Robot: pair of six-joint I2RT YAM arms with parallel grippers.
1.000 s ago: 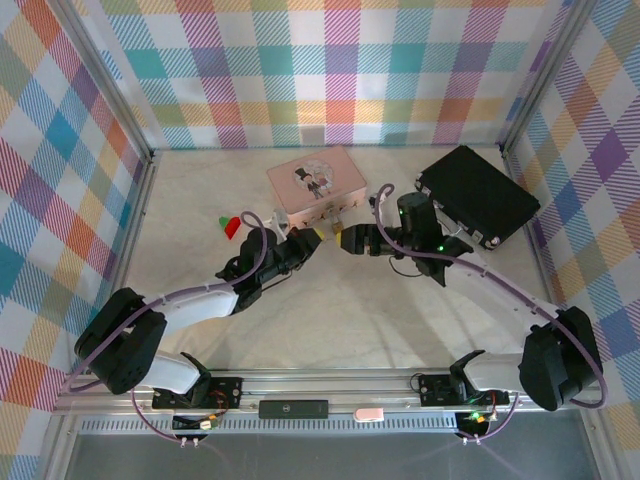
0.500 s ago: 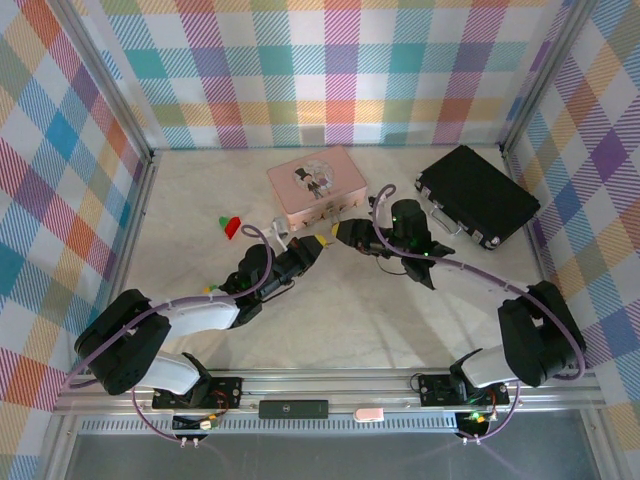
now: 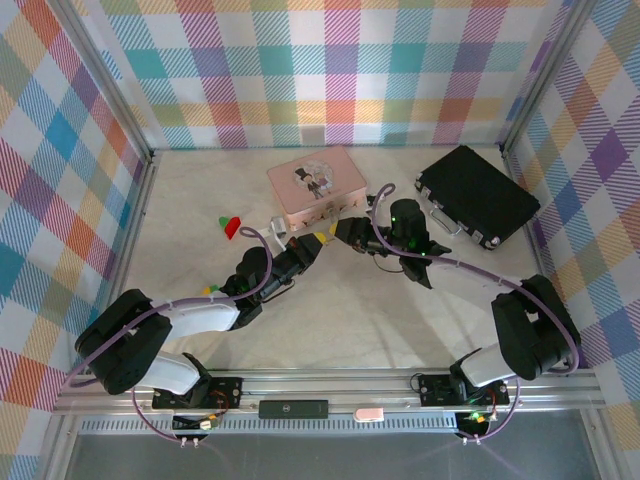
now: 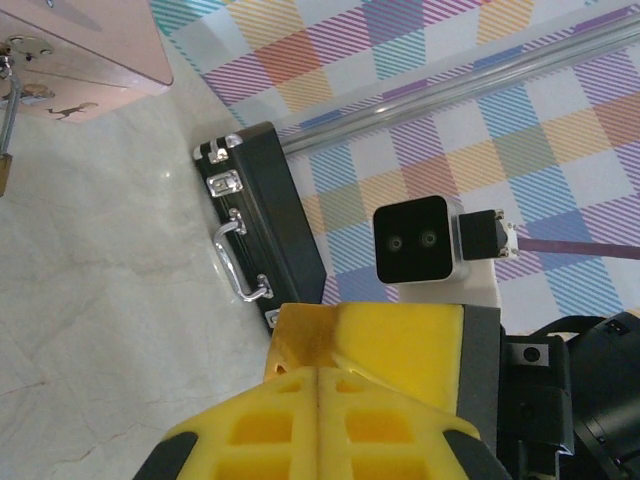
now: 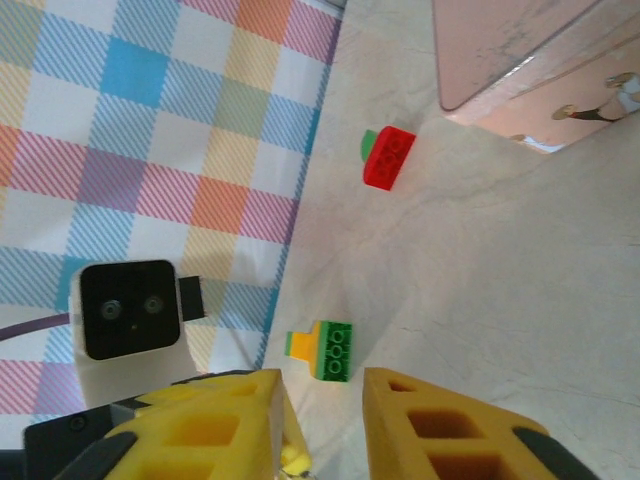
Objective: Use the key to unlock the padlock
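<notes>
The left fingers (image 4: 250, 435) are pressed together, and the right fingers (image 5: 440, 420) stand a little apart. In the top view both pairs are close to each other just below the pink box (image 3: 315, 182). The brass padlock (image 4: 3, 172) hangs at the box front, at the left edge of the left wrist view.

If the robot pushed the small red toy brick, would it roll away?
Probably not: the small red plastic toy brick looks blocky with flat sides, so it should slide rather than roll. It seems light for its size, so a nudge might spin it on the smooth pale table.
</notes>
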